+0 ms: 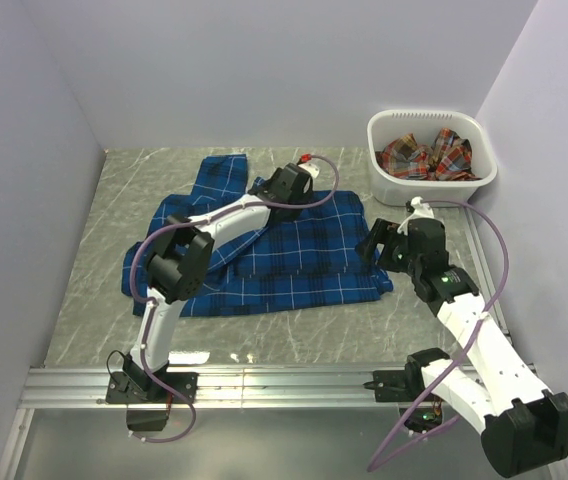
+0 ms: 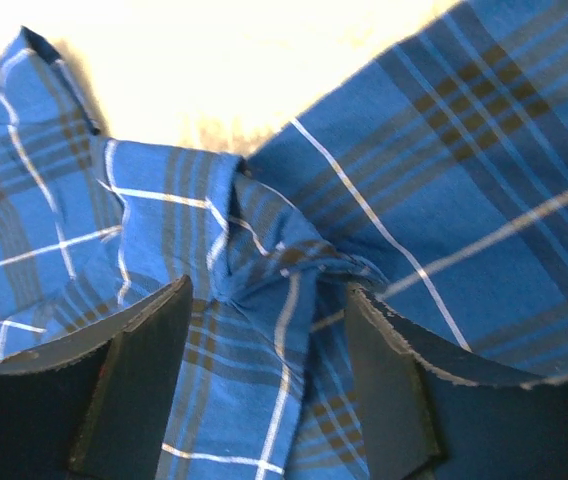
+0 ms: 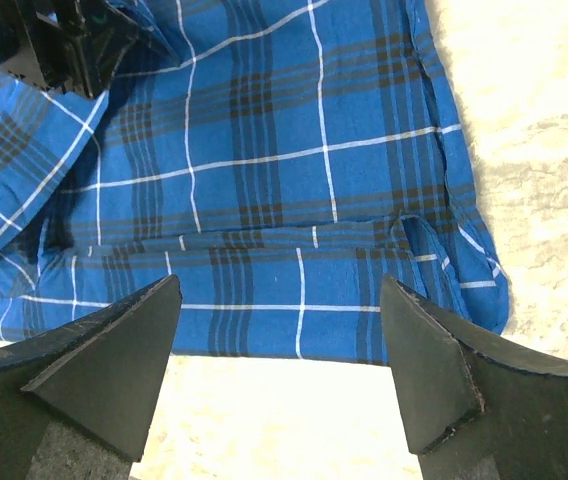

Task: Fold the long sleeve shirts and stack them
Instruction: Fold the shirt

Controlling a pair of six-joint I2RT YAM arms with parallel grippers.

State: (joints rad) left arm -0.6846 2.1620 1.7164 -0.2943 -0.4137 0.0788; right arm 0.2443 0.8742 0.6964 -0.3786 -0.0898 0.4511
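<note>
The royal blue plaid shirt (image 1: 294,255) lies spread on the table, partly folded. My left gripper (image 1: 284,188) is just above its far edge. In the left wrist view its jaws (image 2: 269,288) stand apart, astride a bunched fold of the blue cloth (image 2: 264,330). My right gripper (image 1: 376,246) hovers at the shirt's right edge, open and empty. The right wrist view shows the shirt (image 3: 294,170) beyond my open right gripper (image 3: 279,290), bare table beneath. The red-orange plaid shirt (image 1: 426,156) lies crumpled in the basket.
The white plastic basket (image 1: 430,188) stands at the back right corner, close behind my right gripper. Walls close the table on the left, back and right. A metal rail (image 1: 284,385) runs along the near edge. My left gripper's body shows in the right wrist view (image 3: 64,40).
</note>
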